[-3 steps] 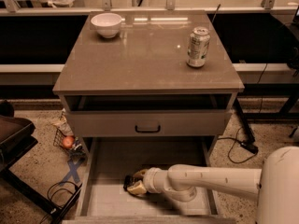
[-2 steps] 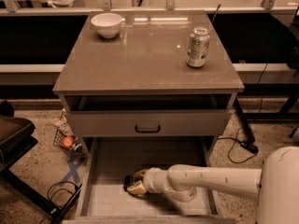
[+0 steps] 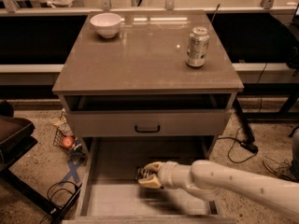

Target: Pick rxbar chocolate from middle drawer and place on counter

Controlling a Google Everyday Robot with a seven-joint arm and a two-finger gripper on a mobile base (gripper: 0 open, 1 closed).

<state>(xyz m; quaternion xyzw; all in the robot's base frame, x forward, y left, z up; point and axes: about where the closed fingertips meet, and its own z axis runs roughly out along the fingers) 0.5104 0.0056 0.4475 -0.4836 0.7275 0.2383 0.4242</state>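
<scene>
Lifting begins at lower centre: gripper [image 3: 145,175], clamped on rxbar chocolate [image 3: 139,173], has risen slightly off middle drawer [image 3: 117,197]; counter [image 3: 149,64] placement next.

The gripper [image 3: 148,175] sits low in the middle drawer [image 3: 121,155] and covers most of the rxbar chocolate [image 3: 140,173]. Only a dark end and a striped part show, and its print is unreadable. The arm [image 3: 224,181] hides the drawer's right side and is cut off by the right edge. The drawer's front is blurred and cut off at the bottom edge.
</scene>
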